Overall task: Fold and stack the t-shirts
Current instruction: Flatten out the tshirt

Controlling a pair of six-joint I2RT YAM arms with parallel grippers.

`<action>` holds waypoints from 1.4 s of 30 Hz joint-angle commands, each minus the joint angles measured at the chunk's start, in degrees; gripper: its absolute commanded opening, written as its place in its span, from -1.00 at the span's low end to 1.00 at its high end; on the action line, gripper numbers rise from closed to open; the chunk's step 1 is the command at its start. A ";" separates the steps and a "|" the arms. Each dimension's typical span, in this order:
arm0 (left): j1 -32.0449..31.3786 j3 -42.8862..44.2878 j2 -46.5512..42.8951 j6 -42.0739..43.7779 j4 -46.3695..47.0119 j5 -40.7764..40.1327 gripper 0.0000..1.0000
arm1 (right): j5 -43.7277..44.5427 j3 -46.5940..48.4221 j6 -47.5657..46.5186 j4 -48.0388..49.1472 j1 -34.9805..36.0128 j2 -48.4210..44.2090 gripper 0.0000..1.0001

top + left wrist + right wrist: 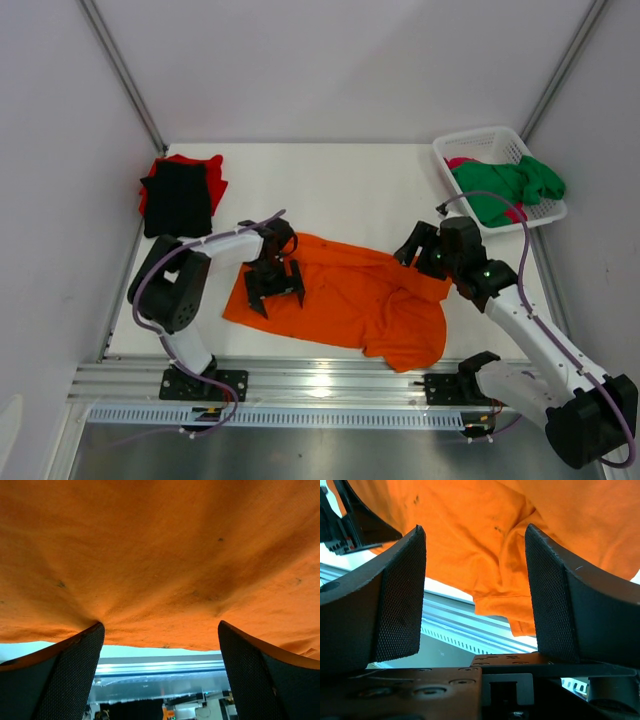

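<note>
Jaws of the left gripper (275,290) are spread wide, nothing held, tips at the left part of the orange shirt (350,300). The right gripper (412,250) is likewise wide and empty at the shirt's far right edge. The shirt is laid rumpled, soft and matte, at near centre. Folding is judged not yet begun; an edge must first be pinched. A folded black shirt (178,198) is stacked on a red shirt (212,165), far left.

left hand (275,296): jaws wide apart, pointing down | right hand (412,248): jaws wide apart, tilted toward left
</note>
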 commanded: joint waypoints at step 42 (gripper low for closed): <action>-3.46 13.12 -5.07 3.90 -11.26 -13.07 0.98 | -0.94 -0.76 -2.02 4.37 -0.46 0.66 0.45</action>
